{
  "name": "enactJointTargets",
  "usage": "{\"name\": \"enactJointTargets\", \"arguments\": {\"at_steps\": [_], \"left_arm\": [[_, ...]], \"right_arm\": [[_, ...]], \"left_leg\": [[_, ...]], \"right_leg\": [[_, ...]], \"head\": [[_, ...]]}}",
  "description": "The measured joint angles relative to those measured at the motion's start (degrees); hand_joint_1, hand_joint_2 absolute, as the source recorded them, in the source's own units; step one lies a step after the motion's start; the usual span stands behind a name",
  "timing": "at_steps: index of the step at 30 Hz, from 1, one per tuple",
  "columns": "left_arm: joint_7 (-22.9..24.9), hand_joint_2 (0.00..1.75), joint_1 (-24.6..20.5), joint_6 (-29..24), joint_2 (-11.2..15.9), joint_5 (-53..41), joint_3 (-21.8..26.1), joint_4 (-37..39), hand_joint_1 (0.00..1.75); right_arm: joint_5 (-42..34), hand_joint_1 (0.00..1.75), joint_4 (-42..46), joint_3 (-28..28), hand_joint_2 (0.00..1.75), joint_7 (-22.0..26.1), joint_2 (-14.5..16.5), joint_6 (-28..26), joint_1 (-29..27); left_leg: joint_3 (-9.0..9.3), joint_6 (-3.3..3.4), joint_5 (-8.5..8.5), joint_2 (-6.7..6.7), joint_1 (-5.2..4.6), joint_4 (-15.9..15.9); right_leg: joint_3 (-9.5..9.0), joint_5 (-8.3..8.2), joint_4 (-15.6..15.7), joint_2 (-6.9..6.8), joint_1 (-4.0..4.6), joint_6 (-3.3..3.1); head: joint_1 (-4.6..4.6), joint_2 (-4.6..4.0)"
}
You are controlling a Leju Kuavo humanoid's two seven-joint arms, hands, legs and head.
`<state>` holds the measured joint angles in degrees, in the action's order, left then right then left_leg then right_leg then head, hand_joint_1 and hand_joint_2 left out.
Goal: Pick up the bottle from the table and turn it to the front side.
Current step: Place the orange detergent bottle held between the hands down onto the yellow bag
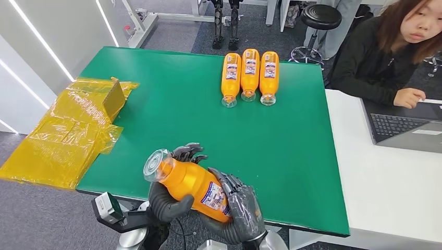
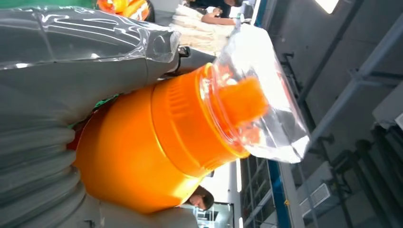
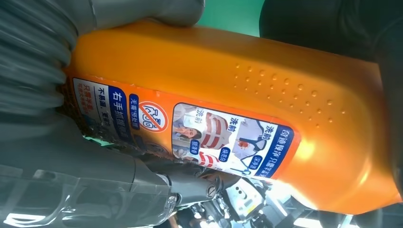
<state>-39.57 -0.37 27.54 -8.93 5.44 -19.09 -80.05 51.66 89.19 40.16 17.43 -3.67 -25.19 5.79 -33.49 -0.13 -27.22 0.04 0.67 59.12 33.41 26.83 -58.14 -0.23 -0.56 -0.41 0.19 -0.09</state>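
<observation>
An orange bottle [image 1: 194, 185] with a clear cap [image 1: 155, 164] is lifted above the near edge of the green table [image 1: 292, 151], cap pointing up and left. My left hand [image 1: 169, 200] grips its upper body near the neck; my right hand [image 1: 241, 212] grips the lower body. A blue-and-white printed label [image 1: 216, 197] faces up toward the head camera. The left wrist view shows the bottle's orange shoulder [image 2: 142, 147] and clear cap [image 2: 263, 95] up close. The right wrist view shows the label [image 3: 190, 130] and the dotted orange side [image 3: 285, 85].
Three more orange bottles [image 1: 250, 75] lie side by side at the table's far edge, caps toward me. Yellow plastic wrapping [image 1: 73, 130] hangs over the table's left side. A person [image 1: 391, 52] sits at the white desk [image 1: 385, 177] on the right with a laptop [image 1: 406, 127].
</observation>
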Motion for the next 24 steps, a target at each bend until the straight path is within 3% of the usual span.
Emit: {"name": "enactJointTargets", "arguments": {"at_steps": [8, 9, 13, 24], "left_arm": [[1.42, 1.75, -1.96, -0.16, 0.19, 0.53, -0.41, -0.31, 1.75], [1.65, 1.75, -2.31, -0.25, 0.22, 0.57, -0.47, -0.33, 1.75], [2.27, 1.75, -3.40, -0.64, 0.38, 0.98, -0.62, -0.34, 1.75], [2.90, 1.75, -4.54, -2.47, 0.50, 1.03, -0.54, -0.34, 1.75]], "right_arm": [[0.11, 1.75, -1.82, 0.19, 1.75, -0.26, 1.92, 1.05, 1.14], [0.22, 1.68, -1.91, 0.17, 1.75, -0.48, 2.11, 1.33, 1.26], [1.25, 0.02, -1.96, 0.07, 1.75, -1.41, 2.87, 2.80, 1.66], [2.01, 0.00, -2.75, -0.29, 1.75, -1.51, 4.34, 3.77, 2.69]], "left_leg": [[0.00, -0.01, 0.01, 0.00, 0.00, 0.00], [0.00, -0.02, 0.02, 0.00, 0.00, 0.00], [0.01, -0.02, 0.02, 0.00, 0.00, 0.00], [0.00, -0.02, 0.01, 0.00, 0.00, 0.00]], "right_leg": [[0.00, 0.00, 0.00, 0.00, 0.00, 0.00], [0.00, -0.01, 0.00, 0.00, 0.00, 0.00], [0.00, -0.01, -0.01, 0.01, 0.00, -0.01], [0.01, -0.01, 0.00, 0.02, 0.00, -0.01]], "head": [[0.01, 0.00], [0.01, 0.00], [0.01, 0.00], [0.01, 0.00]]}}
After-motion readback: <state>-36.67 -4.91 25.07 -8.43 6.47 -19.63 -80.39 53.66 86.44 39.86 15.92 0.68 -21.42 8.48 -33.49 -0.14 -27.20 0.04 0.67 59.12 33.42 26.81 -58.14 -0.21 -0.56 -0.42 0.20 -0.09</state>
